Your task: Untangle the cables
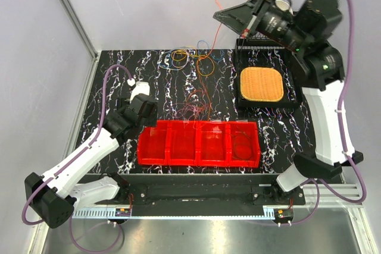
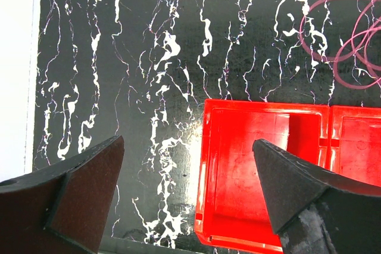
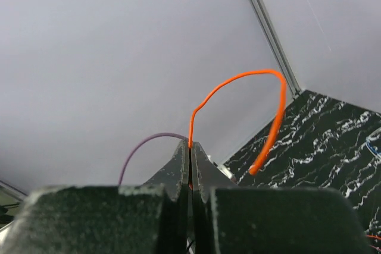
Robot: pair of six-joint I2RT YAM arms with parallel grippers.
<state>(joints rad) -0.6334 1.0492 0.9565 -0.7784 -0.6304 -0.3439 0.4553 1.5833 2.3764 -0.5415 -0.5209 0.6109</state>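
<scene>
Red compartment tray (image 1: pixel 181 146), black tray (image 1: pixel 268 104) with orange mat (image 1: pixel 261 83) — marbled tabletop (image 1: pixel 119 66)

Black with white marble veining on the table (image 1: pixel 119 87), bright red on the divided tray (image 1: pixel 178 163). Orange on the arching cable (image 3: pixel 238 78), orange, yellow and blue in the tangle (image 1: pixel 190 57), pinkish maroon on the loops (image 2: pixel 351 46). Woven orange for the mat (image 1: pixel 261 84), inside a black tray (image 1: pixel 237 75)

Marbled black table (image 1: pixel 277 126) carries cables (image 1: pixel 189 57), red tray (image 1: pixel 184 144), black tray (image 1: pixel 268 103).

cables (image 1: pixel 189 59) behind bin (image 1: pixel 153 147) | pad (image 1: pixel 261 84) right of cables (on a tray (image 1: pixel 268 104))
</scene>
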